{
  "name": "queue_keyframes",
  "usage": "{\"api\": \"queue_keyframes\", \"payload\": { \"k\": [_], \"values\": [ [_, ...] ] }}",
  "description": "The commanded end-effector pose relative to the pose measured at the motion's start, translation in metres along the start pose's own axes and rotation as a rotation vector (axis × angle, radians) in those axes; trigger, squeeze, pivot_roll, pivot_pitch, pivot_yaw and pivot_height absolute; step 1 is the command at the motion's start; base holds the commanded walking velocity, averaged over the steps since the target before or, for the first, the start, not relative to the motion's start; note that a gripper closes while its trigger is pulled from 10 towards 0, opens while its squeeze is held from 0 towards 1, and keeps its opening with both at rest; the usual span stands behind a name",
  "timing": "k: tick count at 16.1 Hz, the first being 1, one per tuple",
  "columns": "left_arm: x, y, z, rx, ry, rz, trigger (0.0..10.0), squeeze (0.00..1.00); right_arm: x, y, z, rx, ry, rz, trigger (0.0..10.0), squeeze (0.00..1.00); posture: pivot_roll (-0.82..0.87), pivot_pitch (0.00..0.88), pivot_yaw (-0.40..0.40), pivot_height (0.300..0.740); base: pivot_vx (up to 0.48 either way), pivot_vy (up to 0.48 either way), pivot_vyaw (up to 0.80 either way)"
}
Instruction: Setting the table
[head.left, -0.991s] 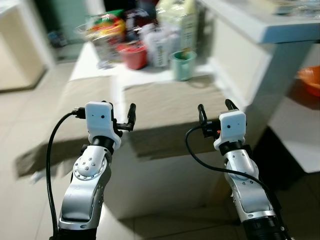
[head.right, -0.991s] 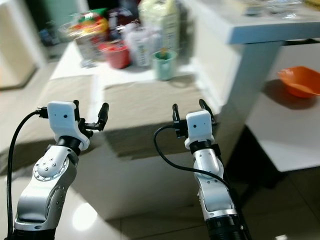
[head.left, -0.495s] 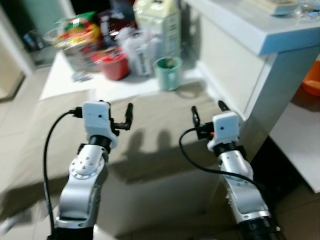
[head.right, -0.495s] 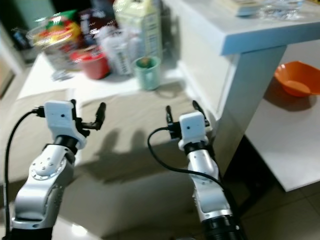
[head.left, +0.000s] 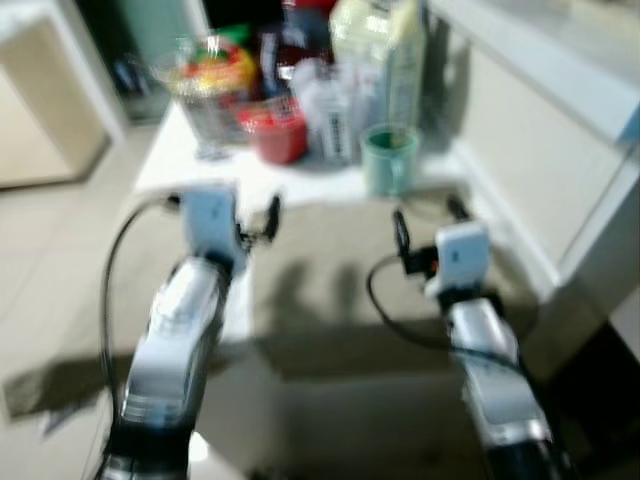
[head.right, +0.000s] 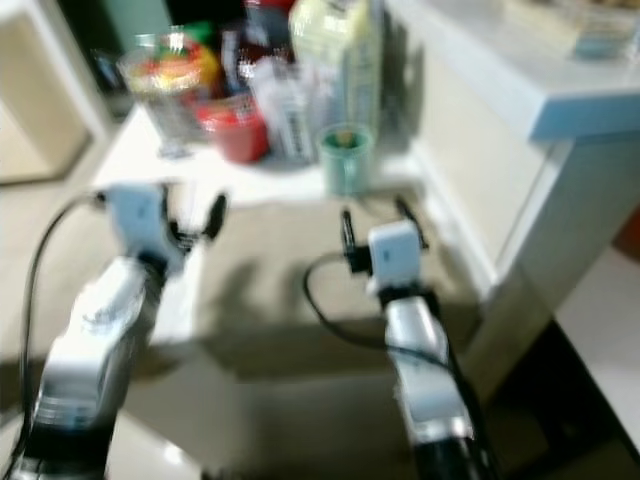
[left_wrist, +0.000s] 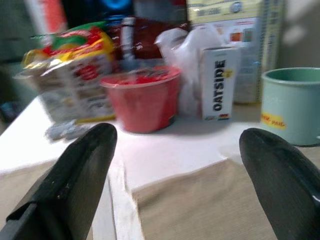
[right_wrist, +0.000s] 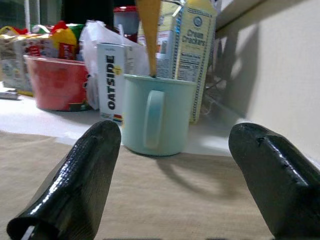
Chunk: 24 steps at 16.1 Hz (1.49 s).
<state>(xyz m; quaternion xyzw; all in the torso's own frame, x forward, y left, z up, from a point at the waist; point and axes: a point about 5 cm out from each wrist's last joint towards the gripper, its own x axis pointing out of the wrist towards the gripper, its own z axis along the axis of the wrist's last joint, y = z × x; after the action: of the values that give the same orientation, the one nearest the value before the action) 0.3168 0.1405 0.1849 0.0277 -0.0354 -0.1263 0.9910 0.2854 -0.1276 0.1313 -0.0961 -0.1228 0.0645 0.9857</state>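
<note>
Right wrist view: pale green mug (right_wrist: 159, 114) handle faces camera; carton behind reads "OATSIDE" (right_wrist: 111, 82). Left gripper (left_wrist: 180, 185) and right gripper (right_wrist: 175, 187) both spread wide, empty, above the table's beige cloth (head.left: 330, 290).

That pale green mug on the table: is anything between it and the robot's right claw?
Nothing visible. The right gripper faces the mug across bare tan cloth; the Oatside carton stands beside the mug.

Blurred head views down over the table (head.left: 300, 190); low, close wrist views sharing the mug (right_wrist: 157, 114).
</note>
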Motion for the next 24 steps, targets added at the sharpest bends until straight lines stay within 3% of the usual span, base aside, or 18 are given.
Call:
{"api": "queue_keyframes", "payload": {
  "k": [1,3,5,7,11,14,18,22,24],
  "values": [
    [0.009,0.015,0.001,-0.007,0.029,-0.022,10.0,0.0,-0.001,0.003,0.005,0.013,-0.022,0.009,10.0,0.0,-0.15,0.0,0.112,0.74,0.0,0.0,0.0],
    [0.033,0.027,0.011,0.002,0.056,-0.093,10.0,0.0,-0.005,0.008,0.009,0.017,-0.03,0.039,10.0,0.0,-0.17,0.0,0.135,0.74,0.0,0.0,0.0],
    [0.046,0.027,0.018,0.018,0.071,-0.145,10.0,0.0,-0.011,0.007,0.016,0.016,-0.043,0.053,10.0,0.0,-0.2,0.0,0.158,0.74,0.0,0.0,0.0],
    [0.07,0.011,0.028,0.004,0.072,-0.239,10.0,0.0,-0.028,-0.001,0.022,0.022,-0.028,0.039,10.0,0.0,-0.25,0.046,0.183,0.74,0.0,0.0,0.0],
    [0.097,-0.016,0.048,-0.093,-0.013,-0.322,10.0,0.0,-0.054,-0.018,0.024,-0.025,0.023,-0.009,10.0,0.0,-0.35,0.108,0.181,0.74,0.0,0.0,0.0],
    [0.105,-0.033,0.058,-0.127,-0.055,-0.366,10.0,0.0,-0.07,-0.03,0.028,-0.057,0.06,-0.031,10.0,0.0,-0.39,0.14,0.171,0.74,0.0,0.0,0.0],
    [0.111,-0.042,0.057,-0.134,-0.071,-0.354,10.0,0.0,-0.088,-0.034,0.032,-0.079,0.114,-0.027,10.0,0.0,-0.42,0.173,0.154,0.74,0.0,0.0,0.0],
    [0.113,-0.042,0.055,-0.138,-0.069,-0.336,10.0,0.0,-0.094,-0.035,0.036,-0.085,0.134,-0.024,10.0,0.0,-0.43,0.192,0.15,0.74,0.0,0.0,0.0],
    [0.111,-0.031,0.055,-0.141,-0.091,-0.295,10.0,0.0,-0.094,-0.034,0.036,-0.084,0.141,-0.021,10.0,0.0,-0.41,0.188,0.148,0.74,0.0,0.0,0.0]
  ]
}}
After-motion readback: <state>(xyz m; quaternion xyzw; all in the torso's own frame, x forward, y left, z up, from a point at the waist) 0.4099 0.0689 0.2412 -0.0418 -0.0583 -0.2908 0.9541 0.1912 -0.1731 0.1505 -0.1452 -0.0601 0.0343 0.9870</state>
